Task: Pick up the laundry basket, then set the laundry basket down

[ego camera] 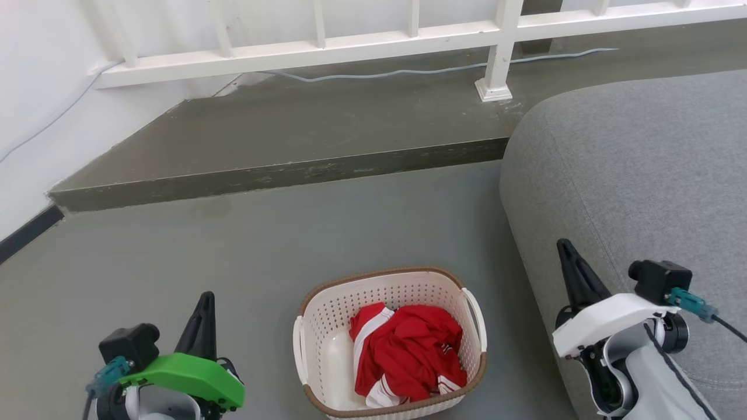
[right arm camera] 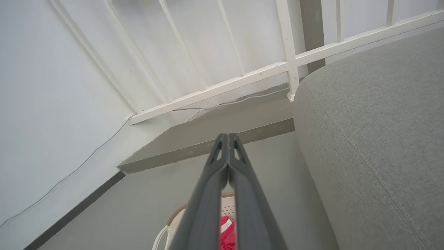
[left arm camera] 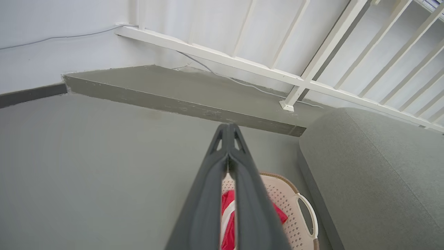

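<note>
Laundry basket [ego camera: 325, 333] beside grey sofa [ego camera: 630, 175]

You see the laundry basket [ego camera: 330, 318]: cream-white perforated plastic, brown woven-look rim, white loop handles [ego camera: 477, 319] on both sides. It stands upright on the grey floor [ego camera: 233, 262], near the sofa [ego camera: 630, 175], and holds a crumpled red-and-white garment [ego camera: 414, 350].

A smooth grey floor [ego camera: 233, 251] runs back to a low raised step [ego camera: 327, 128] of darker, scuffed grey. A white railing [ego camera: 362, 44] with upright bars stands along the step's far side, with a pale cable [ego camera: 408, 72] trailing beneath it. A white wall [ego camera: 35, 70] with a dark baseboard [ego camera: 26, 233] closes the left side, and a grey fabric sofa [ego camera: 630, 169] stands at the right, under soft, even light.
</note>
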